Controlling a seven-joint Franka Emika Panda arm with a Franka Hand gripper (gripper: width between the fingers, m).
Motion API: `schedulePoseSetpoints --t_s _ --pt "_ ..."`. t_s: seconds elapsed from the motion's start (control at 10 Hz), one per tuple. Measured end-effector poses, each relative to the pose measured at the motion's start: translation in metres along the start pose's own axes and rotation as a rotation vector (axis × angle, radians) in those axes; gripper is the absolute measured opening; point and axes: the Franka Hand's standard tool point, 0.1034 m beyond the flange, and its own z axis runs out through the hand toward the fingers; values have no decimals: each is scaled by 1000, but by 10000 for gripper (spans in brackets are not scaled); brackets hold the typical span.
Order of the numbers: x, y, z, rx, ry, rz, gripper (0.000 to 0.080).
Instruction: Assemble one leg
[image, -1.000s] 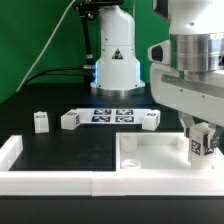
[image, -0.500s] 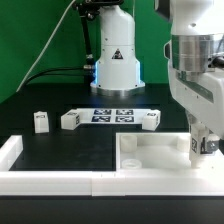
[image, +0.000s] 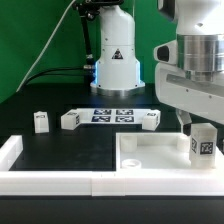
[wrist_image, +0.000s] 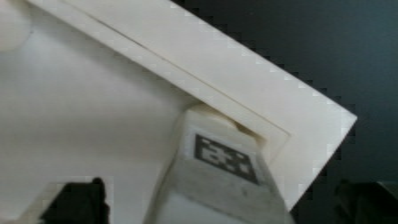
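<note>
The leg (image: 203, 143) stands upright at the near corner of the big white tray (image: 150, 160) on the exterior view's right, directly beneath the tool (image: 203, 128); its long axis runs vertical; the tool is open and does not grip it.

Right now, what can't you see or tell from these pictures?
- Gripper: in the wrist view only dark finger tips show at the edge.
- The leg's foot: whether it is seated in the panel is unclear in both views.
- Tags on the loose legs: too small to read.
- Panel: cut off at the exterior view's right.
</note>
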Motion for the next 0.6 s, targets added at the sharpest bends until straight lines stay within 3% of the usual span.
schedulePoseSetpoints --t_s 0.4,0.6 --pt "4 -4 -5 -11 2 -596 649" --pt "3 -3 -6 -30 -4 -800 649"
